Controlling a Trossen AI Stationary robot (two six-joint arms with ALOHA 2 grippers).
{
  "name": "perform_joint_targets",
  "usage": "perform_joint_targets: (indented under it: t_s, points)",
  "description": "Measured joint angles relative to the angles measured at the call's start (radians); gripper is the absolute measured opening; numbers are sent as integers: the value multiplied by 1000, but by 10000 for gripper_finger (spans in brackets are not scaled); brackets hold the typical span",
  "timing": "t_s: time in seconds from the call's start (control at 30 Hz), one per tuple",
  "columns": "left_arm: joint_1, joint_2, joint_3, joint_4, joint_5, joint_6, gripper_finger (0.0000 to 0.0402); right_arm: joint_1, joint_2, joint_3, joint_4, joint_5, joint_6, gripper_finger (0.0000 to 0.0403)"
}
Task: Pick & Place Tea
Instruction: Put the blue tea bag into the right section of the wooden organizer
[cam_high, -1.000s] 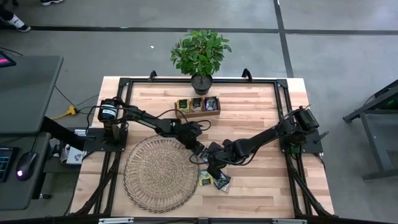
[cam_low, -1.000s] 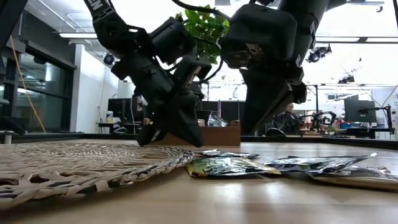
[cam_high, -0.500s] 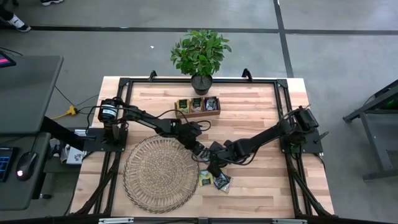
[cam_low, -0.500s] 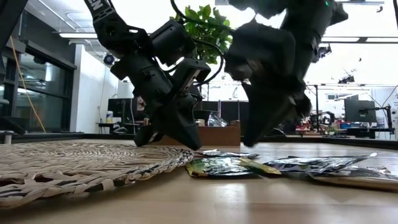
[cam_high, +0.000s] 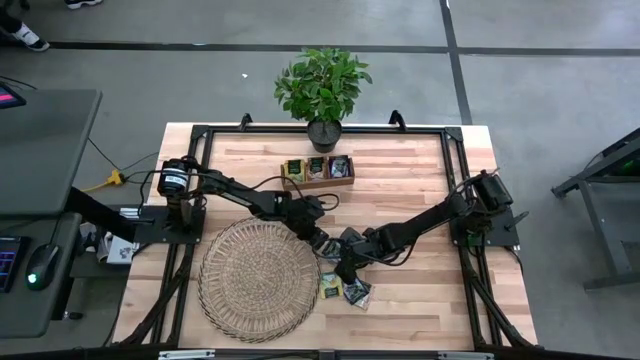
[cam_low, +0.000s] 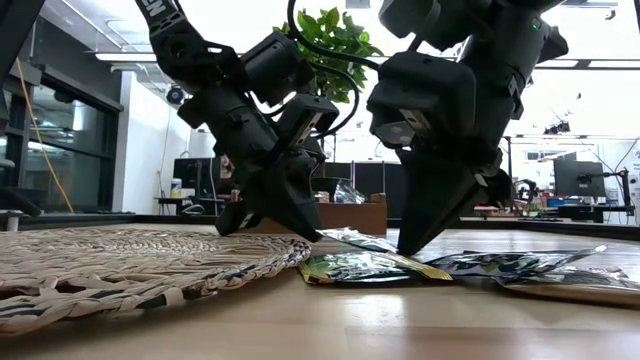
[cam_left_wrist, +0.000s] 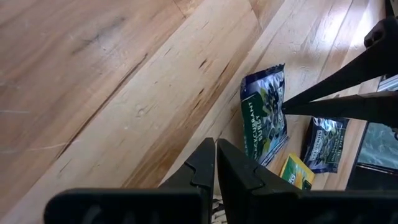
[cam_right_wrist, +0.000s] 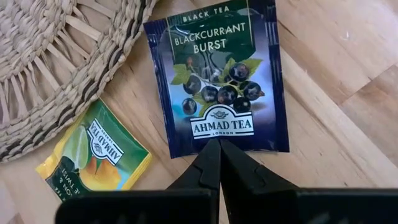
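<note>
A dark navy tea sachet (cam_right_wrist: 214, 81) printed with blackcurrants lies on the wood just off the round wicker mat (cam_high: 258, 278). My right gripper (cam_right_wrist: 219, 144) is shut, with its tips down on that sachet's edge. A yellow-green sachet (cam_right_wrist: 96, 155) lies flat beside it, by the mat's rim. Two more sachets (cam_left_wrist: 323, 143) (cam_left_wrist: 297, 171) lie a little farther on. My left gripper (cam_high: 323, 245) is shut, slanting down at the mat's right rim (cam_low: 290, 250), close to the navy sachet; I cannot tell whether its tips touch the table. My right gripper presses its shut fingertips (cam_low: 408, 245) on the navy sachet's edge below the brand lettering (cam_right_wrist: 217, 138). It comes from above, slanting steeply down. The sachet lies on the wood, its printed face up.
A small wooden tray (cam_high: 318, 170) holding sachets stands at the far middle, with a potted plant (cam_high: 322, 90) behind it. Bare wood lies to the right of the sachets and near the front edge (cam_high: 420, 310). The two grippers stand close together.
My right gripper has sunk down onto the navy sachet and rolled slightly about its own line, staying shut. My left gripper has kept still.
</note>
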Motion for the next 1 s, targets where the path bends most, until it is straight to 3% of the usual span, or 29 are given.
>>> perform_joint_targets:
  t_s: [0.3, 0.53, 0.7, 0.83, 1.0]
  points:
    - [0, 2, -2, 27, 16, -1, 31, -1, 0, 0, -5, 3, 1, 0]
    - [28, 3, -3, 69, 113, 17, 111, -1, 0, 1, -13, 0, 1, 0]
    - [26, 12, -2, 79, 119, 1, 156, -1, 0, 1, -14, 8, 0, 0]
    - [23, 14, 0, 86, 136, 0, 167, -1, 0, 1, -14, 11, -2, 0]
    - [18, 14, 0, 87, 85, -20, 168, -6, 0, 1, -14, 13, -7, 0]
